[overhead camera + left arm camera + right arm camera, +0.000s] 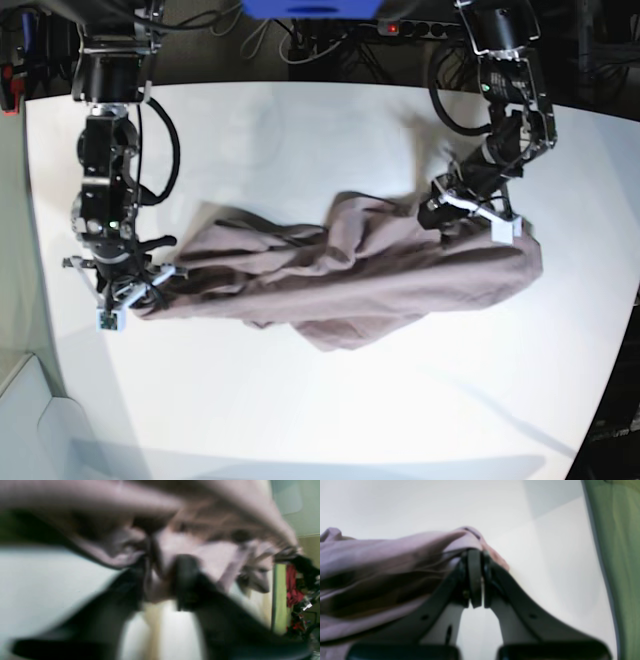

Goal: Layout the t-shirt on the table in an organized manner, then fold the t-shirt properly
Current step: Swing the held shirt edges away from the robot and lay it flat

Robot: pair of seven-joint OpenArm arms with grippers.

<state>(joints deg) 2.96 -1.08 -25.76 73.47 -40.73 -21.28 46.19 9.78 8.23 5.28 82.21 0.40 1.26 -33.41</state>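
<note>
One t-shirt (pixel 350 275), dusty mauve, lies crumpled and stretched lengthwise across one white table (pixel 300 130), strung between two pincers. No containers are in view

The right pincer (pixel 476 562) has its dark fingers pressed together on an edge of the cloth; from its wrist view the fabric bunches over the fingertips and trails off to one side, with bare table surface beyond it. In the base view this pincer (pixel 135 293) sits low at the shirt's end, the cloth running away from it toward the other arm

The left pincer (pixel 162 580) shows only through heavy blur in its wrist view: two dark fingers (pixel 186 580) stand close with pinkish fabric bunched between them, so it appears to be pinching the t-shirt (pixel 200 555), which also drapes above and around the fingers. In the base view the same pincer (pixel 465 205) is at the opposite, wider end of the shirt, where the cloth rises in a fold just beside it

The middle of the shirt is rumpled in long creases between the two pincers, resting on the table
</note>
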